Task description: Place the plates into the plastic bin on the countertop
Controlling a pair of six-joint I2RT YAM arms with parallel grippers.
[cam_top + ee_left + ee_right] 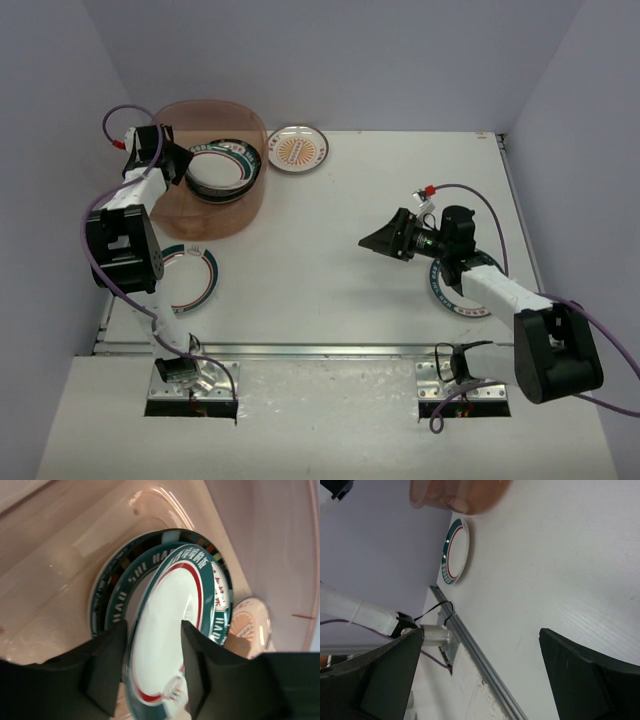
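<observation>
The pinkish plastic bin (178, 215) stands at the far left of the white countertop (330, 230), with plates stacked inside (232, 182). My left gripper (182, 162) reaches into the bin. In the left wrist view it (152, 675) is partly open around a tilted white plate with a teal rim and a red ring (170, 615), above the stack (117, 600). An orange sunburst plate (298, 149) lies right of the bin. A teal-rimmed plate (195, 277) lies near the left arm. Another (447, 297) lies partly under the right arm. My right gripper (378, 243) is open and empty above mid-table.
The right wrist view shows the bin (460, 492), the teal-rimmed plate (455, 552) and the metal front rail (485, 665) between the wide-open fingers (385, 675). The orange plate shows through the bin wall in the left wrist view (250, 625). Grey walls enclose the table.
</observation>
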